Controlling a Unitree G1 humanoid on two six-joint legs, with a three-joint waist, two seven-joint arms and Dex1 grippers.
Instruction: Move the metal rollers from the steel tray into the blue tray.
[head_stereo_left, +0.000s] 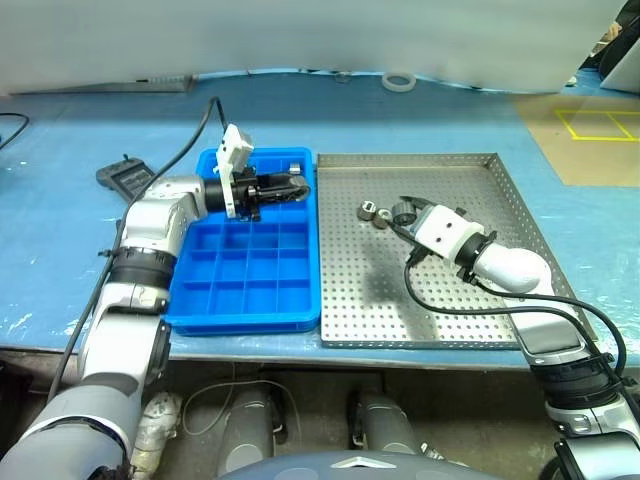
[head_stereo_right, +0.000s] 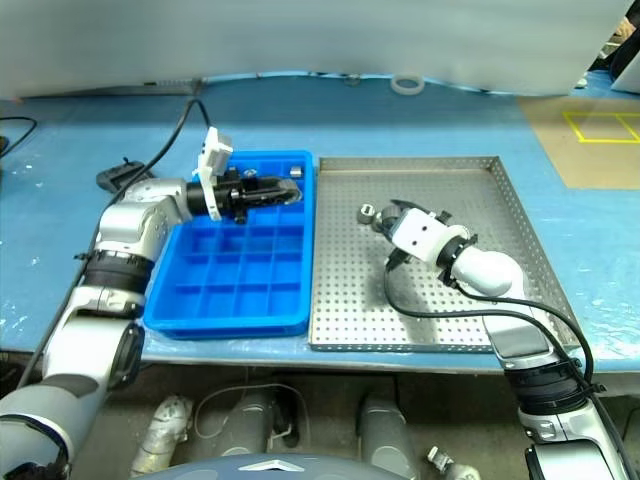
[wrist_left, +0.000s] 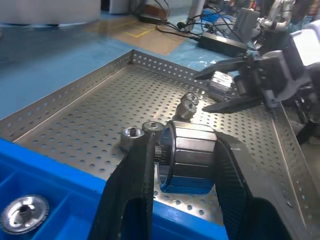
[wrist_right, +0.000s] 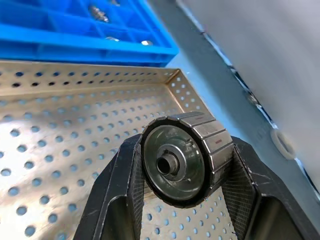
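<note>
Gripping a roller (wrist_left: 189, 157) over blue tray (head_stereo_left: 245, 290), another roller (wrist_right: 184, 157) over steel tray (head_stereo_left: 440, 300)

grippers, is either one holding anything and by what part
Both: the left gripper and the right gripper each clamp a metal roller by its ribbed outer wall.

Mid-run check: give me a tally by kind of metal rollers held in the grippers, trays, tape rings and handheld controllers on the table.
Held metal rollers: 2, one in the left gripper, one in the right gripper
Trays: 2, steel tray and blue tray
White tape ring: 1
Handheld controller: 1
Total: 6
</note>
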